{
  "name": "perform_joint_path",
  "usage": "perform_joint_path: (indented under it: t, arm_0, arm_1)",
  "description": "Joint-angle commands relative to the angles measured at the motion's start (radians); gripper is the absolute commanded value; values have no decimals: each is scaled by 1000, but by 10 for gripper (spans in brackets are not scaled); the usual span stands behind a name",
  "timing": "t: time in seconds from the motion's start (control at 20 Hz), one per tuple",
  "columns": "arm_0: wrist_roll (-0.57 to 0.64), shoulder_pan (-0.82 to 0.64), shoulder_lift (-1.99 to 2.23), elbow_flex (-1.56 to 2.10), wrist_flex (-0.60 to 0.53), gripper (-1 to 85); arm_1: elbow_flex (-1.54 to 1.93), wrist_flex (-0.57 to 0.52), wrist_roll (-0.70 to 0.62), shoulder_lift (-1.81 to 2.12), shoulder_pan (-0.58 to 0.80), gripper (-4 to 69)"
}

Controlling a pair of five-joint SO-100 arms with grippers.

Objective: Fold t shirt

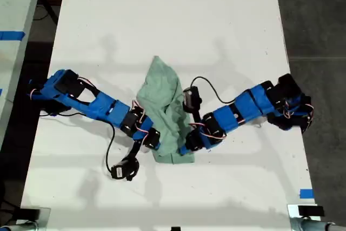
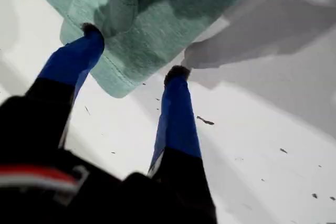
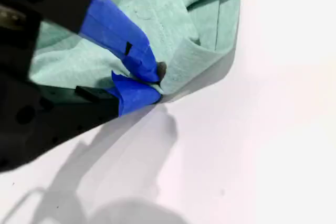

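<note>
My second gripper (image 3: pixel 157 82) is clamped on a folded edge of the t shirt (image 3: pixel 173 19), its blue-taped fingers (image 3: pixel 121 35) pressed together with the pale mint cloth pinched at their tips. My first gripper (image 2: pixel 134 50) stands spread wide and grasps nothing. One dark fingertip sits against the stitched hem of a rounded corner of the t shirt (image 2: pixel 173 9), and the other is just beside that corner, over the white table (image 2: pixel 262 129). In the exterior view the t shirt (image 1: pixel 162 101) lies bunched and wrinkled in a long strip near the middle of the table (image 1: pixel 162 14), one narrow end pointing away from the arms. An arm (image 1: pixel 97 104) reaches in from the exterior view's left and another arm (image 1: pixel 243 112) from its right. Both meet the cloth at its nearer end, on opposite sides. I cannot tell from the wrist views which arm is which.
</note>
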Motion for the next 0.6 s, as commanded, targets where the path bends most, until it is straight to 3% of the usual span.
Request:
perform_joint_path:
  t: [0.0,0.05,0.15,0.3,0.35,0.55]
  arm_0:
    - [14,12,14,-31,9,-4]
    - [15,14,17,-31,9,-4]
    - [28,17,26,-31,17,-4]
    - [67,46,87,-35,35,-4]
    - [81,61,130,-35,40,-4]
    - [80,71,313,0,141,-4]
  arm_1:
    - [-78,-63,11,-31,-25,145]
    - [-112,-66,14,-72,-29,-2]
    - [-192,-60,9,-140,-46,-2]
    - [-502,44,-12,-273,-97,-2]
    - [-497,2,-26,-255,-110,-2]
    - [-480,21,-124,-83,-80,-2]
